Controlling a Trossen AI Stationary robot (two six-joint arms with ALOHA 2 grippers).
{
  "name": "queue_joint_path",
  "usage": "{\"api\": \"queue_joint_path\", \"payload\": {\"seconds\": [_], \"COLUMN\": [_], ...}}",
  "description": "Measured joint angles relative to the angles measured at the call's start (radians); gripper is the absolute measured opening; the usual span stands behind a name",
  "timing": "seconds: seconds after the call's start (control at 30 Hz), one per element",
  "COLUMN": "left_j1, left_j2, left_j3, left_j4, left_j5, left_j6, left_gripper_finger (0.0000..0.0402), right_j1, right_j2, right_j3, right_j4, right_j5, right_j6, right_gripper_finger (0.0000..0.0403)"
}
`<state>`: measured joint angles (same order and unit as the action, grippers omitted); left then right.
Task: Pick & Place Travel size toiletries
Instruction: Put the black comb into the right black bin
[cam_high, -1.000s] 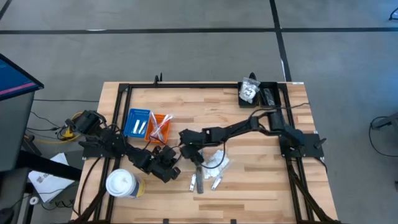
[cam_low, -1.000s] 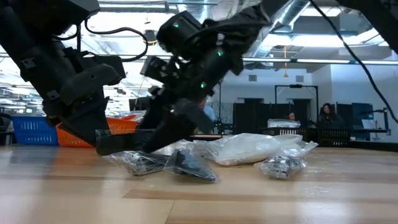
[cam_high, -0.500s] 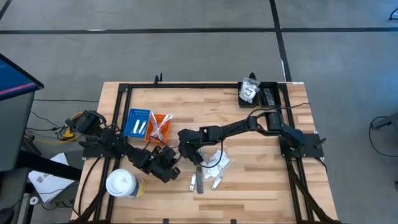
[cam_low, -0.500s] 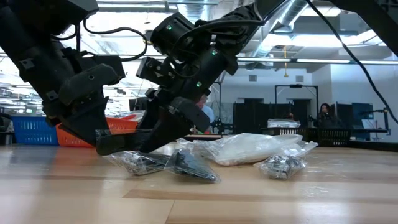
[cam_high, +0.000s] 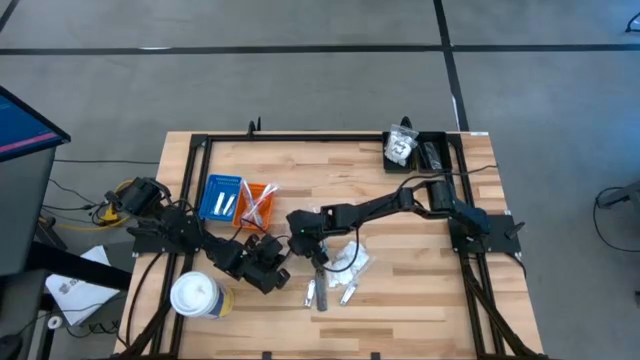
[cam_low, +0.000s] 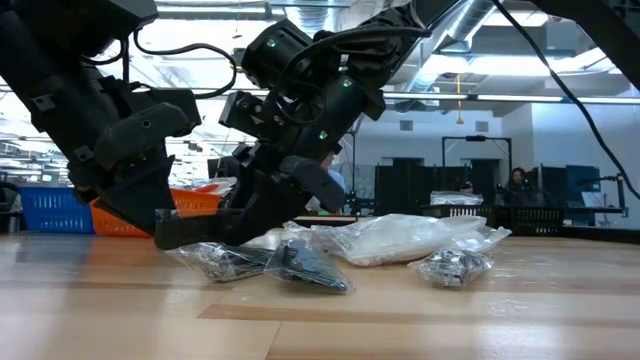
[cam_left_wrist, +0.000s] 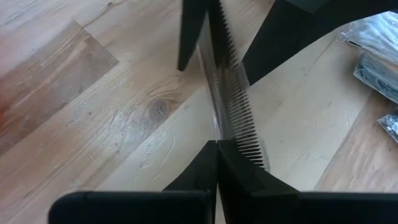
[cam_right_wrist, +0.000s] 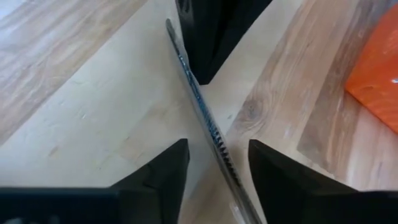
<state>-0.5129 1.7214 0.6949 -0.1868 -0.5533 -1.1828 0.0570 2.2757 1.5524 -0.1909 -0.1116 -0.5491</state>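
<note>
No text or labels can be read.

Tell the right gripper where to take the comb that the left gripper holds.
Take the comb at its free end, opposite the left gripper, which is shut on the other end. Approach along its length and pinch across the flat faces: it is thin and sits edge-on between the right gripper's open fingers.

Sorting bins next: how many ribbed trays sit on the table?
4: the blue tray and the orange tray touching it on its right, both near the left arm, and two black trays side by side at the back right of the table. None looks hidden.
</note>
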Motion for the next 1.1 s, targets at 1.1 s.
{"api": "queue_joint_path", "payload": {"seconds": [1.1], "left_j1": [-0.116], "left_j2": [-0.210], "left_j3": [-0.023], "left_j4": [0.009], "left_j5": [-0.294], "left_j6": [0.091], "left_gripper_finger": [0.0003], "right_j1": [-0.011], "right_j2": [-0.034], "right_j3": [-0.004], "right_j4": [-0.086], "right_j5": [0.010], "right_j6": [0.027], "right_gripper_finger": [0.0016]}}
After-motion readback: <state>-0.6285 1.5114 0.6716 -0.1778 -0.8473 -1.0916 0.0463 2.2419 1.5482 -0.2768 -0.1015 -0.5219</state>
